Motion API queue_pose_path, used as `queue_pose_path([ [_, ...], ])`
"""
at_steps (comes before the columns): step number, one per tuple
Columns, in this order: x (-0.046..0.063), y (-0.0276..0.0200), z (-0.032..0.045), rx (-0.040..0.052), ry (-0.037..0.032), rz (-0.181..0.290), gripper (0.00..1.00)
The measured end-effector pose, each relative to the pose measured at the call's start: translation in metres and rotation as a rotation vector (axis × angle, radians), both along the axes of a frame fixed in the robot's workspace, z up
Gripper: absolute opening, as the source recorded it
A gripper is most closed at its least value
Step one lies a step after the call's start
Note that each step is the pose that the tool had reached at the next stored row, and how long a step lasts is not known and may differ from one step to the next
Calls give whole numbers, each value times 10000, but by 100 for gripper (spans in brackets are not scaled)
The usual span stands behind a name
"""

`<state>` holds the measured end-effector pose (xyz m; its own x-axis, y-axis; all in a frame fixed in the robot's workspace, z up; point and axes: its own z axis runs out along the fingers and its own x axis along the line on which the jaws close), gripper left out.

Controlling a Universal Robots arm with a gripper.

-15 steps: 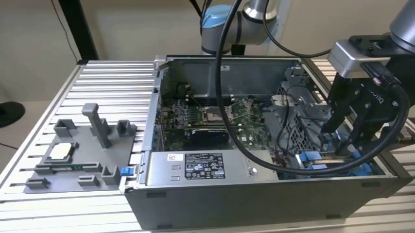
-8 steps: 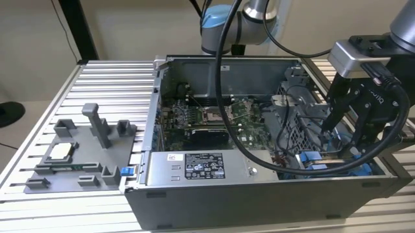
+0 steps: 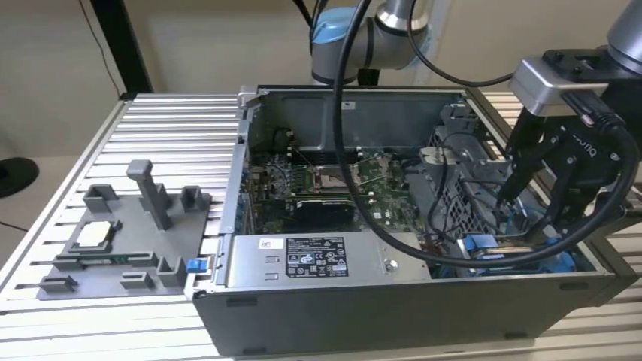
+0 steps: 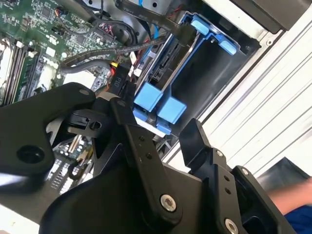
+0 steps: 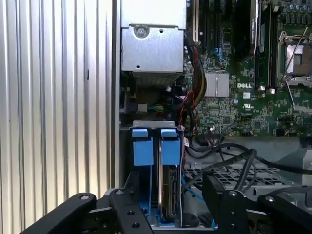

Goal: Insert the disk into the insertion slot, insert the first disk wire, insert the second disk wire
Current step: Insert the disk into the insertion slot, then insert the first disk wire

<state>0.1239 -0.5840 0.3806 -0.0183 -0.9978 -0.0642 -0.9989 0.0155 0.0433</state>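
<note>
In the exterior view, black cables (image 3: 345,135) and the end effector (image 3: 534,214) cover most of the disk (image 3: 482,245) in the case's near corner on the exterior view's right; just blue carrier parts peek through. The arm (image 3: 351,34) is cut off by the upper edge. In the first wrist view the end effector's black links hide the disk's near end. How deep it sits in the insertion slot (image 4: 209,85) cannot be told. A blue patch (image 4: 298,218) beside the bench (image 4: 273,109) is too blurred to name.

Soft, even, fairly bright light
</note>
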Motion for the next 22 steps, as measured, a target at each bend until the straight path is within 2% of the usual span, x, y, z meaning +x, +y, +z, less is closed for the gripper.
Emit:
queue_pose_path([
  [10,0,0,111,0,50,0,100],
  [22,0,0,231,1,73,0,100],
])
